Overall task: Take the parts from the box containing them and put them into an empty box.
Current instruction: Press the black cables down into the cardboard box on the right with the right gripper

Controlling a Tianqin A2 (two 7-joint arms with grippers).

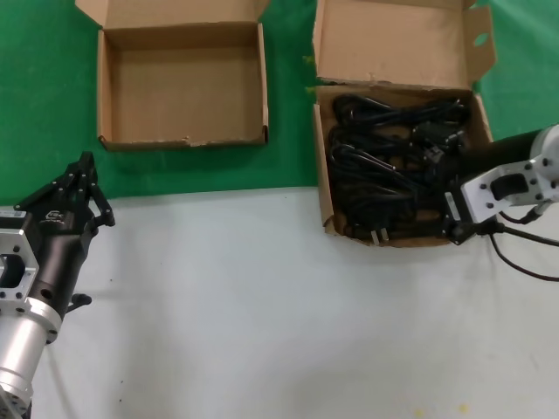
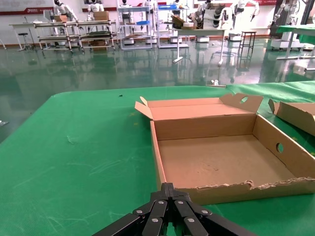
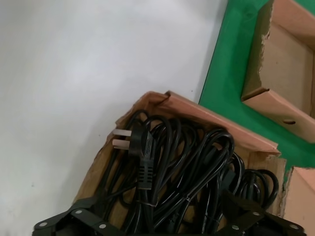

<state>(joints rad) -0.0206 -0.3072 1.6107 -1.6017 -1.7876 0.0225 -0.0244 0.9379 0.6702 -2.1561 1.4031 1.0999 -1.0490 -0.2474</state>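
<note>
The right gripper (image 1: 460, 229) was seen down at the near right corner of the box containing the parts (image 1: 325, 188), at about 3 o'clock in the head view, its jaws spread wide over the tangle. The power cords (image 1: 389, 166) were piled black and looped inside that box, and a pronged plug (image 3: 133, 142) was shown lying against the near wall in the right wrist view, with cords bundled just between the open fingers (image 3: 74, 219). Nothing was seen clamped yet. The notched lid flap (image 1: 393, 39) was stood up behind the box at 1 o'clock. The empty box (image 1: 103, 96) was found at 11 o'clock on the green mat (image 1: 35, 105), well apart from the full one, its cardboard floor bare. The left gripper (image 1: 86, 166) was parked at 9 o'clock over the white counter (image 1: 262, 305), jaws drawn together to a point and aimed toward the empty box (image 2: 160, 162).
</note>
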